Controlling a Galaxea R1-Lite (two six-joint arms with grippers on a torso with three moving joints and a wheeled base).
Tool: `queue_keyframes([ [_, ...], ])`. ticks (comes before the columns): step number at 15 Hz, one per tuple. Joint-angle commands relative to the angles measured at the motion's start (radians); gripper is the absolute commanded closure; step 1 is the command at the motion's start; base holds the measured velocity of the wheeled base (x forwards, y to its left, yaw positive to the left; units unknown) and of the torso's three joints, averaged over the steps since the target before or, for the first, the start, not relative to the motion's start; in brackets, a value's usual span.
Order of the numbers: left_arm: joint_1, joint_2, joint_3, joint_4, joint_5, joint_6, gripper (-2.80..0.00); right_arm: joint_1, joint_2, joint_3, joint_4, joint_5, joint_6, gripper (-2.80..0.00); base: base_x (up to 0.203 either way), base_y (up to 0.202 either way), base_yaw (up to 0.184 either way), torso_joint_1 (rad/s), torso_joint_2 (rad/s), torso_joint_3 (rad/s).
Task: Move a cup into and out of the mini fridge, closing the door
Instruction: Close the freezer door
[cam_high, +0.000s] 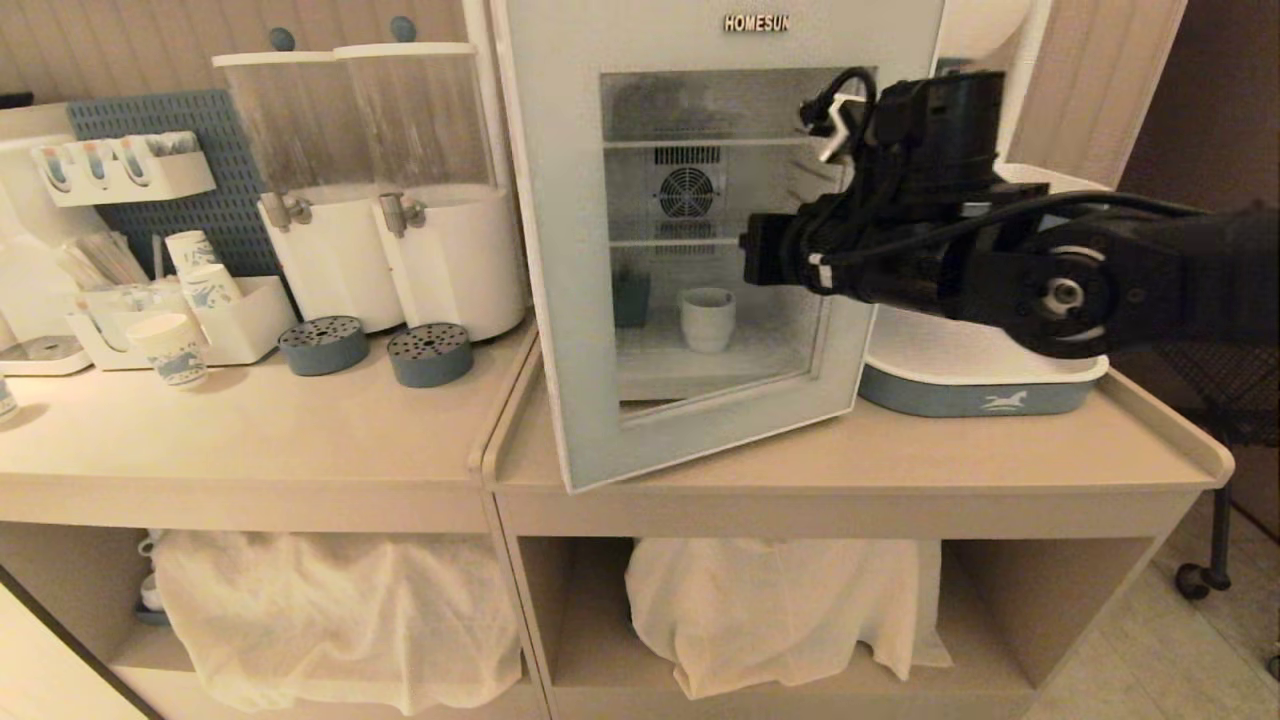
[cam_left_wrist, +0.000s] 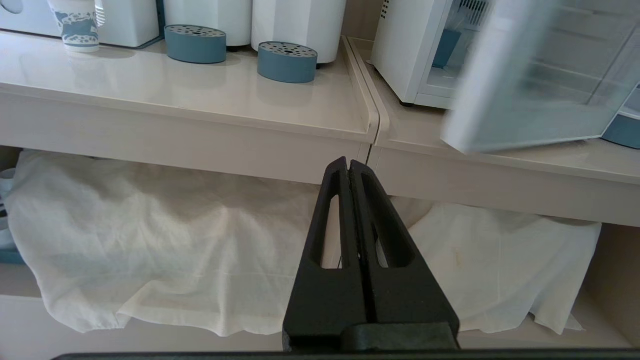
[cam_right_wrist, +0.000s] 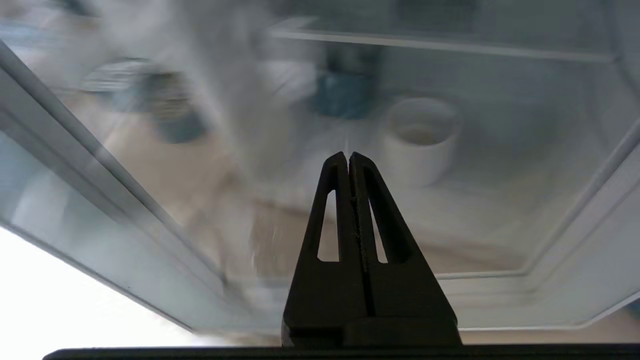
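The white mini fridge (cam_high: 735, 25) stands on the right counter. Its glass door (cam_high: 560, 300) is ajar, the free left edge swung out toward me. Through the pane I see the white cup (cam_high: 707, 318) upright on the fridge floor, which also shows in the right wrist view (cam_right_wrist: 420, 137). My right gripper (cam_high: 748, 250) is shut and empty, reaching in from the right, its tips (cam_right_wrist: 348, 156) close against the outside of the glass. My left gripper (cam_left_wrist: 348, 162) is shut and empty, parked low before the counter's front edge. The door (cam_left_wrist: 525, 100) is blurred in that view.
A small blue container (cam_high: 631, 298) sits in the fridge left of the cup. Two white drink dispensers (cam_high: 400, 200), blue drip discs (cam_high: 430, 353) and paper cups (cam_high: 175, 345) fill the left counter. A white tray with a blue outside (cam_high: 980, 390) stands right of the fridge. White cloths (cam_high: 330, 610) lie on the lower shelf.
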Motion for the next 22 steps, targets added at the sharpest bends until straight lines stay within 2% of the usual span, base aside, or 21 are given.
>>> queue_keyframes([
  [1, -0.001, -0.004, 0.040, -0.001, 0.000, -0.002, 0.00, 0.000, 0.101, -0.067, -0.003, -0.058, -0.016, 0.00, 0.000, 0.000, 0.000, 0.000, 0.00, 0.000],
  [4, -0.001, -0.005, 0.040, -0.001, 0.000, -0.002, 0.00, -0.003, 0.156, -0.162, 0.005, -0.108, -0.060, 0.00, 0.000, 0.000, 0.000, 0.000, 0.00, 0.000],
  [8, 0.000, -0.003, 0.040, -0.001, 0.000, -0.002, 0.00, -0.009, 0.171, -0.212, 0.031, -0.124, -0.074, 0.00, 0.000, 0.000, 0.000, 0.000, 0.00, 0.000],
  [11, -0.001, -0.003, 0.040, -0.001, 0.000, -0.002, 0.00, -0.020, 0.198, -0.246, 0.029, -0.194, -0.102, 0.00, 0.000, 0.000, 0.000, 0.000, 0.00, 0.000],
  [14, 0.000, -0.004, 0.040, -0.001, 0.000, -0.002, 0.00, -0.024, 0.121, -0.181, 0.030, -0.193, -0.099, 0.00, 0.000, 0.000, 0.000, 0.000, 0.00, 0.000],
  [17, -0.001, -0.004, 0.040, -0.001, 0.000, -0.002, 0.00, -0.041, -0.029, -0.056, 0.030, -0.190, -0.090, 0.00, 0.000, 0.000, 0.000, 0.000, 0.00, 0.000],
  [22, -0.001, -0.004, 0.040, -0.001, 0.000, -0.002, 0.00, -0.129, -0.446, 0.214, 0.052, -0.193, -0.018, 0.00, 0.000, 0.000, 0.000, 0.000, 0.00, 0.000],
])
